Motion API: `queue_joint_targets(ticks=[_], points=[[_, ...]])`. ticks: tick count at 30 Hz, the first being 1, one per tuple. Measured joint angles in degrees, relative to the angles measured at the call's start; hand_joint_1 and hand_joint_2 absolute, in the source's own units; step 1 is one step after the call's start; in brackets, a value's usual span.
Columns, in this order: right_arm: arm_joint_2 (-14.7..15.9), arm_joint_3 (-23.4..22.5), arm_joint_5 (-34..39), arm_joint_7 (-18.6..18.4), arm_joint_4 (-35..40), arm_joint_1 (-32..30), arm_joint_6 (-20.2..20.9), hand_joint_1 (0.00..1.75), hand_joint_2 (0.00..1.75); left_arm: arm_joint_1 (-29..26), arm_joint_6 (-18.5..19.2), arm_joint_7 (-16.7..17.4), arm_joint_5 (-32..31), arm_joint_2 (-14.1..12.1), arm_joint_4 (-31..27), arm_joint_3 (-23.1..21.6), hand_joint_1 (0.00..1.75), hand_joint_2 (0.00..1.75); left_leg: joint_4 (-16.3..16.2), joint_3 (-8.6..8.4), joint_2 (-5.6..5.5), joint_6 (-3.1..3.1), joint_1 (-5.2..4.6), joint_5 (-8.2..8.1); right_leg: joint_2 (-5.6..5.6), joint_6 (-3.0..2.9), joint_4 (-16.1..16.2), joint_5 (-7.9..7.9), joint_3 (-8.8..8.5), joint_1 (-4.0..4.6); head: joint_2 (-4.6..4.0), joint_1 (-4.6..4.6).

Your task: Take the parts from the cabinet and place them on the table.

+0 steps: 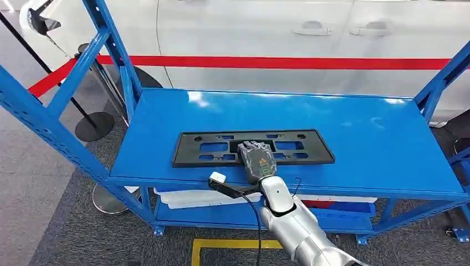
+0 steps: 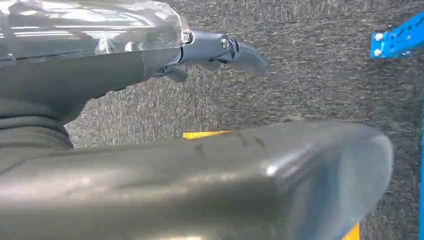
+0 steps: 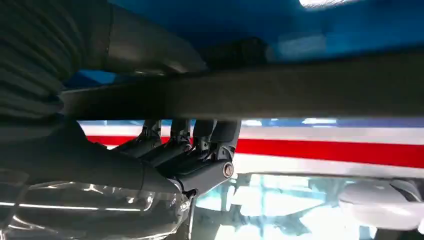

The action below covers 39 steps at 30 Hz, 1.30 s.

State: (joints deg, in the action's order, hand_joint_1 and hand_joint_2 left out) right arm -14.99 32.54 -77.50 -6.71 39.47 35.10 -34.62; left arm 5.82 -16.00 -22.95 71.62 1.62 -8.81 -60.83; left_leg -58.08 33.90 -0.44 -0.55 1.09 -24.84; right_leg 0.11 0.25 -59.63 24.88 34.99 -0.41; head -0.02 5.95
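The bench (image 1: 354,133) is bright blue, frame and top alike. The part (image 1: 194,149) lying on it is flat black. The right hand (image 1: 256,160) is dark grey with a small orange mark, on a silver arm (image 1: 299,227). Behind stands a white car (image 1: 249,33) with a red barrier belt in front of it. The floor (image 1: 72,227) is speckled grey carpet crossed by yellow tape (image 1: 227,244).
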Motion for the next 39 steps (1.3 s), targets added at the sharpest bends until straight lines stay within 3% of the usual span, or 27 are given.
queue_joint_targets(ticks=[1,4,6,7,9,10,11,12,15,16,19,21,22,25,26,27,28,30,31,34,36,37,39], points=[[-0.02,-0.09,0.42,0.11,-0.15,0.05,-0.24,1.75,1.75,0.07,-0.04,0.0,0.0,0.0,0.0,-0.09,0.0,0.0,-0.38,0.23,-0.05,0.36,-0.51,-0.21,-0.01,-0.07,1.1,0.69,-0.45,0.39,0.0,0.02],[0.0,-0.74,1.85,0.89,-0.26,0.0,-0.85,1.75,1.75,0.01,-0.22,0.02,0.02,0.02,0.0,-0.44,0.0,0.0,0.1,0.05,-0.01,1.22,-0.3,-0.05,0.2,-0.76,0.99,0.61,-0.24,0.56,0.0,0.02],[-0.11,-1.16,3.15,1.62,0.02,-0.05,-0.83,1.75,1.75,0.09,-0.37,0.02,0.24,0.02,0.0,-0.55,0.0,0.0,-0.84,0.27,0.12,1.85,-0.2,-1.01,0.08,-1.51,1.76,0.2,-0.76,0.01,0.0,0.02],[-0.11,-1.4,3.76,1.98,0.33,-0.04,-0.79,1.75,1.75,0.09,-0.42,0.02,0.35,0.02,0.0,-0.59,0.0,0.0,-3.54,1.39,0.13,2.04,-0.2,-2.89,0.01,-1.94,1.78,0.26,-0.8,-0.03,0.0,0.02],[-0.09,-1.86,5.3,2.9,1.44,-0.36,-0.53,1.75,1.75,0.06,-0.42,0.04,0.37,0.02,0.0,-0.74,0.0,0.0,-12.53,5.46,0.14,2.43,-0.08,-7.32,-0.02,-2.1,1.76,0.34,-0.84,0.13,0.0,0.02],[-0.02,-2.19,6.34,3.59,2.43,-0.88,-0.35,1.75,1.75,0.01,-0.41,0.04,0.44,0.02,0.0,-0.83,0.0,0.0,-17.0,7.52,0.14,2.56,-0.08,-8.8,-0.03,-2.17,1.71,0.38,-0.86,0.23,0.0,0.02],[0.02,-2.55,7.6,4.39,3.88,-1.46,-0.11,1.75,1.75,-0.07,-0.44,0.04,0.5,0.02,0.0,-0.92,0.0,0.0,-18.44,8.24,0.15,2.54,-0.08,-8.67,-0.02,-2.2,1.65,0.41,-0.92,0.28,0.0,0.02],[0.13,-2.89,9.4,5.49,5.75,-2.15,0.11,1.75,1.75,-0.13,-0.44,0.04,0.63,0.02,0.0,-0.94,0.0,0.0,-17.0,7.55,0.15,2.5,-0.08,-7.14,0.09,-2.25,1.57,0.48,-1.01,0.29,0.0,0.02],[0.17,-4.45,19.67,10.78,15.95,-4.91,0.31,1.75,1.75,-0.13,-0.61,0.02,1.22,-0.04,0.02,-0.98,0.0,0.0,-2.42,0.36,0.24,1.92,-0.07,0.07,0.51,-1.91,1.16,0.91,-1.4,0.29,0.0,0.02],[0.15,-4.88,22.74,11.96,19.47,-5.53,0.81,1.75,1.75,-0.11,-0.63,0.02,1.51,-0.07,0.04,-1.01,0.0,0.0,-0.77,-0.53,0.24,1.51,-0.31,-1.06,0.64,-1.6,0.98,1.06,-1.27,0.64,0.0,0.02],[0.15,-6.55,31.37,13.74,33.09,-9.14,2.25,1.75,1.75,-0.03,-0.74,-0.37,2.12,-0.07,0.17,-1.14,0.0,0.0,-0.54,-0.35,-0.13,0.6,-0.68,-0.79,0.6,-0.63,1.22,0.9,-1.14,0.47,-0.02,0.02],[0.11,-7.67,36.14,14.43,42.29,-11.27,3.44,1.75,1.75,-0.19,-0.7,-0.63,2.58,0.02,0.17,-1.38,0.0,0.0,0.29,-0.52,-0.08,-0.3,-0.07,-0.2,0.5,0.08,0.52,1.58,-0.92,0.37,0.0,0.02],[0.11,-8.33,38.61,14.99,46.88,-11.83,3.89,1.75,1.75,-0.24,-0.63,-0.79,2.75,0.04,0.17,-1.42,0.0,0.0,0.39,-0.48,-0.09,-0.63,-0.12,-0.12,0.44,0.4,-1.4,3.19,-0.01,0.39,0.0,0.0],[0.52,-10.09,43.22,15.95,59.03,-13.95,5.05,1.75,1.75,-0.3,-0.39,-1.29,2.93,-0.09,0.37,-1.64,0.0,0.0,0.35,-0.38,-0.05,-0.87,-0.19,-0.22,0.37,1.05,-14.76,9.64,6.18,0.07,0.0,0.0],[0.81,-10.6,44.07,16.22,61.96,-14.69,5.23,1.75,1.75,-0.36,-0.35,-1.36,2.97,-0.09,0.42,-1.79,0.0,0.0,0.31,-0.41,-0.06,-0.91,-0.19,-0.26,0.35,1.13,-17.07,9.89,7.37,0.02,0.0,0.02],[1.14,-11.06,44.99,16.63,64.6,-15.41,5.4,1.75,1.75,-0.45,-0.33,-1.49,2.99,-0.09,0.42,-1.92,0.0,0.0,0.29,-0.5,-0.08,-0.87,-0.18,-0.33,0.31,1.17,-16.5,8.79,7.24,-0.04,0.0,0.0],[1.6,-11.54,46.43,17.25,67.71,-16.3,5.49,1.75,1.75,-0.47,-0.24,-1.77,2.93,-0.09,0.42,-2.1,0.0,0.0,0.2,-0.58,-0.11,-0.8,-0.18,-0.43,0.25,1.12,-13.3,6.49,5.79,-0.11,0.0,0.02],[2.86,-12.13,50.21,19.42,73.29,-18.26,5.25,1.75,1.75,-0.43,-0.3,-2.29,2.73,-0.07,0.42,-2.45,0.0,0.0,-0.04,-0.81,-0.23,-0.52,-0.19,-0.8,0.15,0.74,-2.57,1.24,0.54,-0.13,0.0,0.02],[4.02,-12.54,53.34,21.13,76.18,-19.35,4.79,1.75,1.75,-0.42,-0.35,-2.6,2.84,-0.09,0.42,-2.53,0.0,0.0,-0.17,-0.81,-0.29,-0.21,-0.39,-1.0,0.12,0.42,0.66,1.5,-1.13,0.08,0.0,0.0],[6.74,-13.68,60.46,24.57,81.29,-23.48,4.31,1.75,1.75,-0.49,-0.15,-3.61,4.07,-0.2,0.48,-2.51,0.0,0.0,-0.03,-0.91,-0.34,0.58,-0.47,-1.1,0.25,-0.29,0.89,1.3,-0.96,0.47,-0.02,0.02],[8.17,-14.55,64.64,27.11,83.64,-26.29,4.26,1.75,1.75,-0.44,0.24,-4.22,4.66,-0.35,0.48,-2.49,0.0,0.0,-0.15,-0.88,-0.26,1.25,-0.58,-1.56,0.12,-1.07,1.62,0.9,-1.28,-0.13,0.0,0.02],[8.9,-14.99,66.87,29.1,84.55,-28.04,4.26,1.75,1.75,-0.45,0.26,-4.37,4.92,-0.46,0.5,-2.49,0.0,0.0,-1.76,-0.49,0.0,1.36,-0.49,-2.94,0.03,-1.46,1.73,0.97,-1.46,-0.17,0.0,0.02],[10.08,-16.09,70.36,32.42,85.83,-31.57,4.28,1.75,1.75,-0.48,0.72,-4.81,5.79,-0.55,0.5,-2.36,0.0,0.0,-10.11,3.1,0.1,1.69,-0.37,-7.57,-0.21,-1.81,1.72,1.09,-1.53,-0.12,0.0,0.02]])
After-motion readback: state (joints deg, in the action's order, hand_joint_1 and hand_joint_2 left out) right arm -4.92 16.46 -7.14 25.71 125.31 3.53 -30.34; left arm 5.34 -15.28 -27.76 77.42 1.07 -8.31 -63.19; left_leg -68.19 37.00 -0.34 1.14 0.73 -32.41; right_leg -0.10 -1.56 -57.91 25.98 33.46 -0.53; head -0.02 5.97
